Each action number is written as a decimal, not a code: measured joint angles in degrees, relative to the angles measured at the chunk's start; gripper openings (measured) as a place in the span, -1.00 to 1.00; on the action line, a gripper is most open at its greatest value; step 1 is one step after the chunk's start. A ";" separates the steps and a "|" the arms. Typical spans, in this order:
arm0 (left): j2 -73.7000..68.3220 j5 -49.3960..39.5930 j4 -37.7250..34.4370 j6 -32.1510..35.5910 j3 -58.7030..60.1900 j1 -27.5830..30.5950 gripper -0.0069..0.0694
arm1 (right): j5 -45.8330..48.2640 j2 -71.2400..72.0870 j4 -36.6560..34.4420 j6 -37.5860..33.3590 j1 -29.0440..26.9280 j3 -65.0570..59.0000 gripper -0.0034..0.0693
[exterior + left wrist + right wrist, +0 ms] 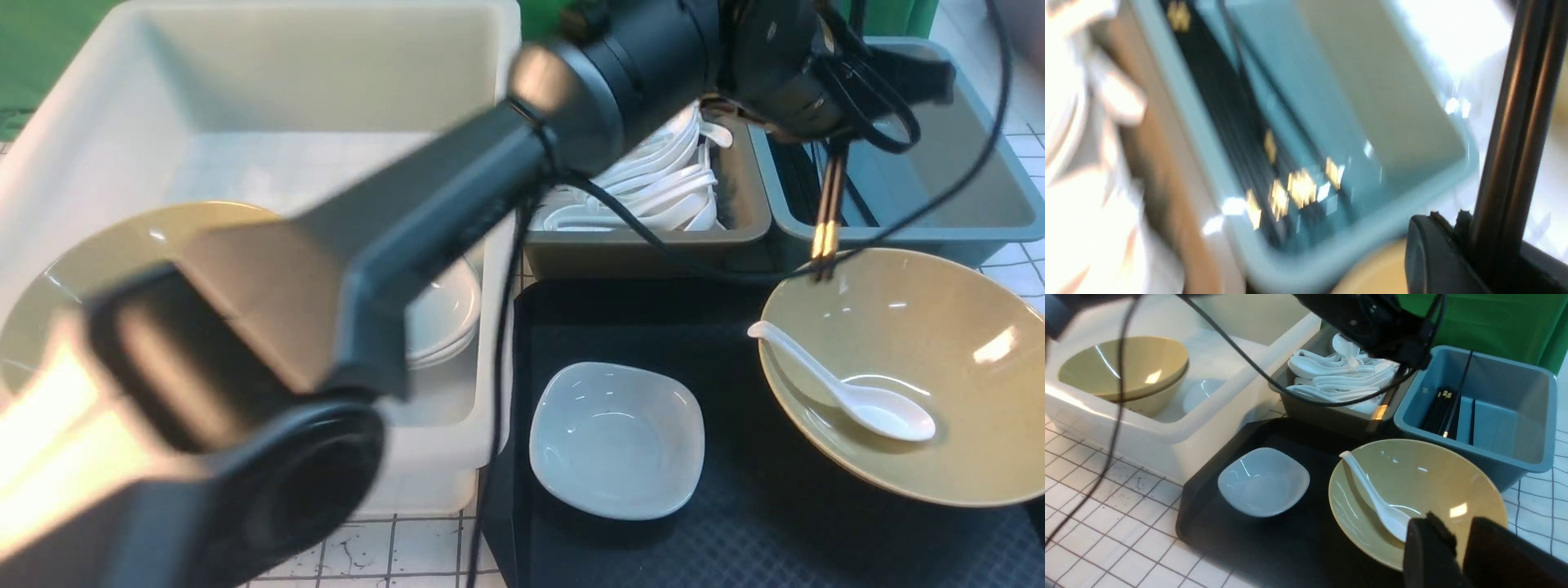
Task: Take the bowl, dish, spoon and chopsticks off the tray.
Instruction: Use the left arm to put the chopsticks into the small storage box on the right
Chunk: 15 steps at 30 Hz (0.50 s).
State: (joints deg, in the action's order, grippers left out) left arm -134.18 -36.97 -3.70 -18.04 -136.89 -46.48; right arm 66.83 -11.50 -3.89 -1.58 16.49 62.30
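Observation:
My left gripper (829,139) reaches across to the back right and is shut on the black chopsticks (826,212), which hang gold ends down over the blue-grey bin's near edge. The left wrist view shows the chopsticks (1515,122) clamped in that gripper (1484,232). The mustard-tan bowl (922,310) sits on the right of the dark tray (735,523) with the white spoon (857,396) lying in it. The white dish (616,441) sits on the tray's left. My right gripper (1461,531) is open and empty, held high and short of the bowl.
A white tub (122,122) at the left holds another tan bowl (82,269) and stacked white dishes (445,314). A brown-grey bin (637,241) behind the tray holds several white spoons. The blue-grey bin (980,188) holds more black chopsticks (1437,408). My left arm crosses the tub.

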 joint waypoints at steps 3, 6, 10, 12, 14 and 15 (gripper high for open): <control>-5.33 5.89 -1.01 0.28 -4.96 1.62 -0.77 | 0.03 0.00 -0.15 0.20 0.00 0.00 -0.48; -9.12 10.90 -1.52 0.28 -7.81 3.24 -0.77 | 0.07 0.00 -0.99 0.19 0.00 0.00 -0.48; -13.56 18.29 -3.44 0.00 -9.42 5.37 -0.77 | 0.18 0.00 -4.92 0.25 0.00 0.00 -0.48; -14.44 21.24 -3.72 -0.17 -9.42 5.58 -0.77 | 0.18 0.00 -6.22 0.25 0.00 0.00 -0.48; -15.08 24.22 -3.78 -0.11 -9.49 5.61 -0.77 | 0.18 0.00 -6.64 0.30 0.00 0.00 -0.48; -15.38 25.60 -3.78 0.01 -9.49 5.61 -0.77 | 0.18 0.00 -6.70 0.30 0.00 0.00 -0.48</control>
State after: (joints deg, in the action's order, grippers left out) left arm -149.56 -11.36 -7.49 -18.03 -146.38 -40.88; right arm 67.01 -11.50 -10.59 -1.27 16.49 62.30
